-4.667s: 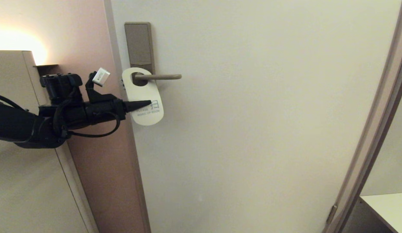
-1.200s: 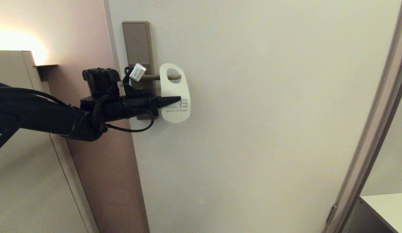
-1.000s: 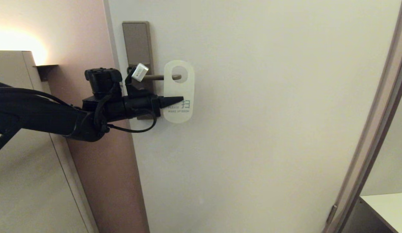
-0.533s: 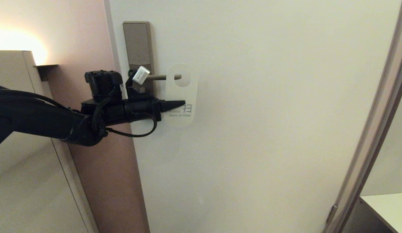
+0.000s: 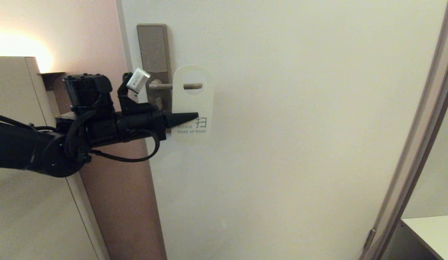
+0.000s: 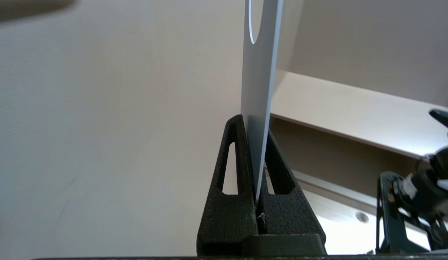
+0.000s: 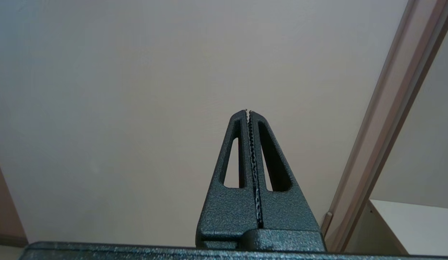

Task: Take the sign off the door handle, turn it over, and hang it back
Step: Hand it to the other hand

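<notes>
Fingers point(image 5: 186, 116) of the left gripper point(image 5: 195, 116) pinch the sign point(image 5: 192, 103), its hole clear of the door handle point(image 5: 175, 86) tip.

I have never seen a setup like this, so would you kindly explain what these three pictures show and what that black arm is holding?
They come from one two-armed robot facing a door. The wide picture is from its head camera; the other two look out from behind each arm's claw. In the head view the left claw is shut on the sign, a white door hanger reading "Please make up room". The door handle shows through the sign's round hole, so the sign seems to have been pulled off it. The left wrist view shows the same sign edge-on between the fingers. The right claw is shut, holds nothing, and points at the bare door.
</notes>
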Robot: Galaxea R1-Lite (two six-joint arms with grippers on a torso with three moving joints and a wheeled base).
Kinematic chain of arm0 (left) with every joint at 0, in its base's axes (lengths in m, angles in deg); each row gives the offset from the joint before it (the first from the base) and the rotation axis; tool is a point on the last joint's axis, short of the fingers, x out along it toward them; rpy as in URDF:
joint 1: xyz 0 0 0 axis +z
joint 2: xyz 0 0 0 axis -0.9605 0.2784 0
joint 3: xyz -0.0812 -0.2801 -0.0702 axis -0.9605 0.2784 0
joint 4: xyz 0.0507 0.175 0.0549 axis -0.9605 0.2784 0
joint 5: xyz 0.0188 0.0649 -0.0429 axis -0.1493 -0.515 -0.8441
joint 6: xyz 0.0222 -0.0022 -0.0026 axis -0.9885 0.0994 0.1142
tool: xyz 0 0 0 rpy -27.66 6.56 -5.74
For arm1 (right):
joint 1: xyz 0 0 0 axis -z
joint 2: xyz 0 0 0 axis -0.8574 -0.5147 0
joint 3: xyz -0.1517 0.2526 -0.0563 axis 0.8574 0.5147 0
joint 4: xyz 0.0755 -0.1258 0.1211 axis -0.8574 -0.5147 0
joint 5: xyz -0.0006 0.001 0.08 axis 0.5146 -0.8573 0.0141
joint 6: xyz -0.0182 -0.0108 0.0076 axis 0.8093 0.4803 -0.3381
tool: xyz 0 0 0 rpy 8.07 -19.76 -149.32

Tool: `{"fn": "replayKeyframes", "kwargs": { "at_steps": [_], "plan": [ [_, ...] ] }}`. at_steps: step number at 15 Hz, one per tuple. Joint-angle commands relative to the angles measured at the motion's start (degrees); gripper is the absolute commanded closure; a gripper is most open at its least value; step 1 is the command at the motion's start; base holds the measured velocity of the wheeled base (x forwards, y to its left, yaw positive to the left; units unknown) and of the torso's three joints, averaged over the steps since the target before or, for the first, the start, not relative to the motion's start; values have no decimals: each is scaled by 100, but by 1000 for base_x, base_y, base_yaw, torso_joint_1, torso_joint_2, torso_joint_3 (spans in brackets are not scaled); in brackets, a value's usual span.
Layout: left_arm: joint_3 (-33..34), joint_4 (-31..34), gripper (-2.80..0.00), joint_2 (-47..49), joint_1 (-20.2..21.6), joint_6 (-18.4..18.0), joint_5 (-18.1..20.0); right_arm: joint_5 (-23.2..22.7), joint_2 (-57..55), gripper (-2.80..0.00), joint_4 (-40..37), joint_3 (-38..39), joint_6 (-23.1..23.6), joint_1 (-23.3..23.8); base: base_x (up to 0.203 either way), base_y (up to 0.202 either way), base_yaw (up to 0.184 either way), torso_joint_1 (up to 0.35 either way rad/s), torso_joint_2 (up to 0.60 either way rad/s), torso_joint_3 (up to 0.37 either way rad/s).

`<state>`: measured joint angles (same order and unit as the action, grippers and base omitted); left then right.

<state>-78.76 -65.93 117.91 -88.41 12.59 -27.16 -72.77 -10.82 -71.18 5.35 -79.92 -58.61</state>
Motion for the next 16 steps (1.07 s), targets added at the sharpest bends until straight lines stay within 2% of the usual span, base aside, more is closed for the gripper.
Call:
{"fn": "replayKeyframes", "kwargs": {
  "at_steps": [1, 12, 16],
  "plan": [
    [226, -24, 0, -496, -1, 15, -80, -4, 0, 0, 5, 0, 4, -5, 0, 0, 0, 0, 0, 0],
    [1459, 209, 0, -2494, 59, 22, -955, -6, -8, 0, 5, 0, 4, 1, 0, 0, 0, 0, 0, 0],
    [1511, 407, 0, -2642, 192, 116, -842, -6, -7, 0, 5, 0, 4, -3, 0, 0, 0, 0, 0, 0]
  ]
}}
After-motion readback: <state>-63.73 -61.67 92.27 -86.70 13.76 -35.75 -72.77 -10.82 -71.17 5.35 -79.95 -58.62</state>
